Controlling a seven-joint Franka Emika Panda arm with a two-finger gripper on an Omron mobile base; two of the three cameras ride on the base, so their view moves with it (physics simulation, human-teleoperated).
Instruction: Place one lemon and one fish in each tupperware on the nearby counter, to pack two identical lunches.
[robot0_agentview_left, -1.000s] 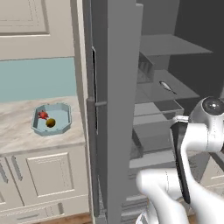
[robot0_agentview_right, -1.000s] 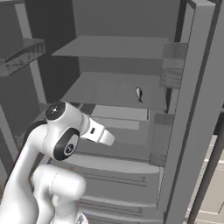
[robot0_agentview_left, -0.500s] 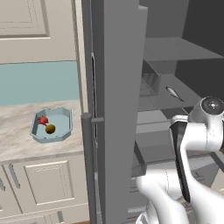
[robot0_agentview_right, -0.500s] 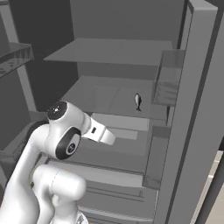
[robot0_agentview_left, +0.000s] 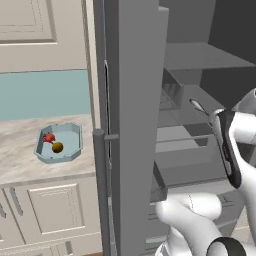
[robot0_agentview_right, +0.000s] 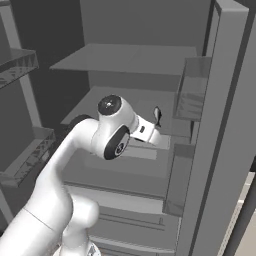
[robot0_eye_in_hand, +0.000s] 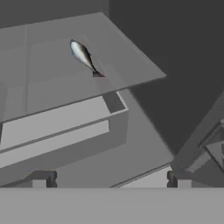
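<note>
An open grey fridge fills the frame's right; the counter lies lower left, bearing a blue-grey tupperware with a red fish and lemon. A silvery fish lies upper left on a fridge shelf. The hand is spread apart, empty. No writing is legible.

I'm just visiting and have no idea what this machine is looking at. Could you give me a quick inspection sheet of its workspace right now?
Surface: beige marbled counter over cream cabinet doors, beside an open grey fridge.
Job's things: a pale blue tupperware on the counter holds a red-orange fish and a lemon. A silvery fish lies on a fridge shelf.
Clutter: nothing seen.
Grippers: the gripper is open and empty, short of the silvery fish.
Cables: nothing seen.
Surroundings: pale blue wall behind the counter, cream upper cabinets, more fridge shelves and door bins.
</note>
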